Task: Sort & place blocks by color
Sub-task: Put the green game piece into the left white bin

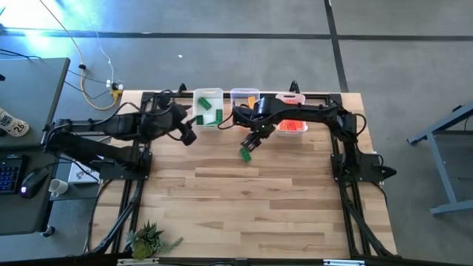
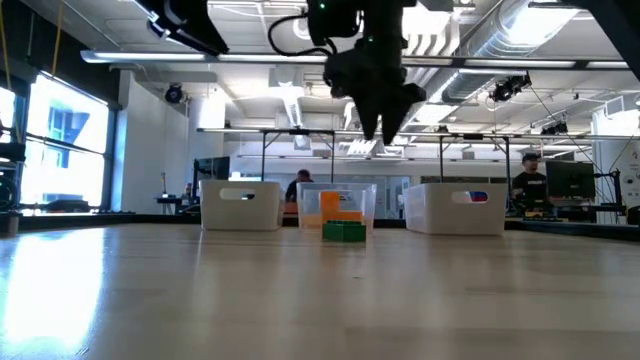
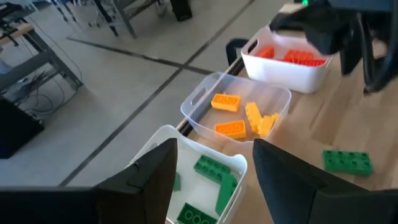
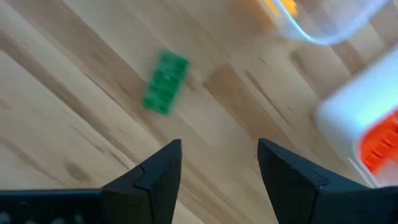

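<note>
One green block (image 1: 245,154) (image 2: 344,231) (image 4: 165,81) (image 3: 347,162) lies flat on the wood table in front of the bins. My right gripper (image 1: 253,141) (image 4: 217,165) hangs open above it, empty. My left gripper (image 1: 190,136) (image 3: 211,174) is open and empty, raised by the left side of the left bin (image 1: 208,108), which holds green blocks (image 3: 211,169). Orange blocks (image 3: 239,118) lie in the middle bin (image 1: 244,98), red blocks (image 3: 298,57) in the right bin (image 1: 290,118).
The three translucent white bins (image 2: 240,205) stand in a row along the table's far edge. A small plant (image 1: 150,238) sits at the near left corner. Bare wood (image 1: 251,207) stretches over the middle and near side. People show in the room beyond (image 2: 528,182).
</note>
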Action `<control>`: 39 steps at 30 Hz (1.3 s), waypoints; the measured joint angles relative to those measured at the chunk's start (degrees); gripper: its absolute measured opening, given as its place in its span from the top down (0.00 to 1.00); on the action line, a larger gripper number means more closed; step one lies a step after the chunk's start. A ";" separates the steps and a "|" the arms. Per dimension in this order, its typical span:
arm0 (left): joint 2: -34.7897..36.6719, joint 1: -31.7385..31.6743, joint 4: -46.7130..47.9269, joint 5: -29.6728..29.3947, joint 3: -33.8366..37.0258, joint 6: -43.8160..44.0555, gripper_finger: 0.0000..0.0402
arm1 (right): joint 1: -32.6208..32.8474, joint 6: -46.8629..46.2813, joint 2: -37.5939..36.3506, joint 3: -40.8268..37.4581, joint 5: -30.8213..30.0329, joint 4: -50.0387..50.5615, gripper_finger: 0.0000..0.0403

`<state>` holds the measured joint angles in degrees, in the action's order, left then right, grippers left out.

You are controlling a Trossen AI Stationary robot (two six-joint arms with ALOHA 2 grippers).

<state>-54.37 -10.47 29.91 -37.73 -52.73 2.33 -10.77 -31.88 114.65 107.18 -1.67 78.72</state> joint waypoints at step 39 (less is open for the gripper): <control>9.18 -0.02 2.45 0.15 0.02 0.46 0.50 | 5.21 -17.92 13.09 -0.11 -5.29 -13.91 0.51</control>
<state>-45.19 -10.48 32.36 -37.58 -52.71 2.79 -5.56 -49.79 127.74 107.07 -6.96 64.81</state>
